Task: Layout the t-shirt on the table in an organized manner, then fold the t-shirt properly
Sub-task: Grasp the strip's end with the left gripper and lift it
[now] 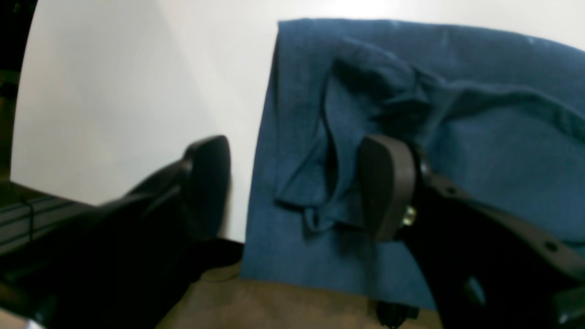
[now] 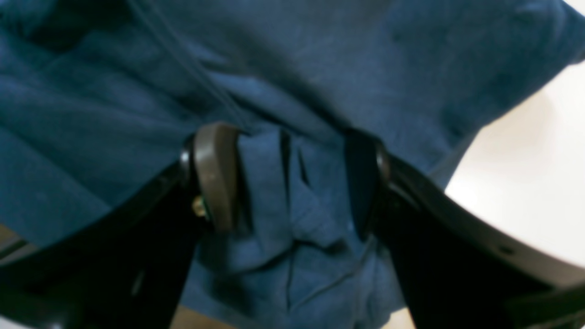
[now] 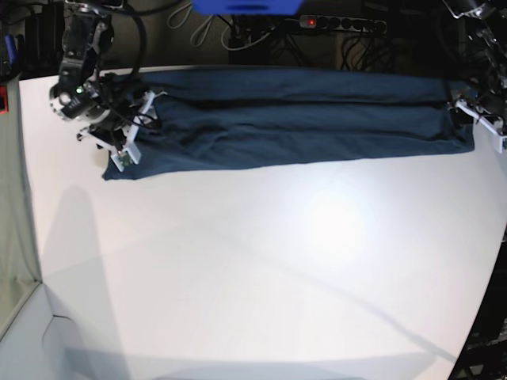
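Observation:
The dark navy t-shirt (image 3: 293, 119) lies folded into a long band along the far side of the white table (image 3: 261, 261). My left gripper (image 1: 297, 187) is open at the band's end, which is at the right in the base view. One finger hangs over bare table, the other over the cloth, and a small ruffled fold (image 1: 329, 183) lies loose between them. My right gripper (image 2: 288, 180) stands open at the other end, its fingers wide apart astride a bunched fold of the t-shirt (image 2: 292, 68). In the base view it sits at the band's left end (image 3: 127, 138).
The table's far edge runs just behind the shirt, with cables and a power strip (image 3: 341, 24) beyond it. Past the table edge in the left wrist view is a brown floor (image 1: 283, 306). White tabletop stretches in front of the shirt toward the curved near edge.

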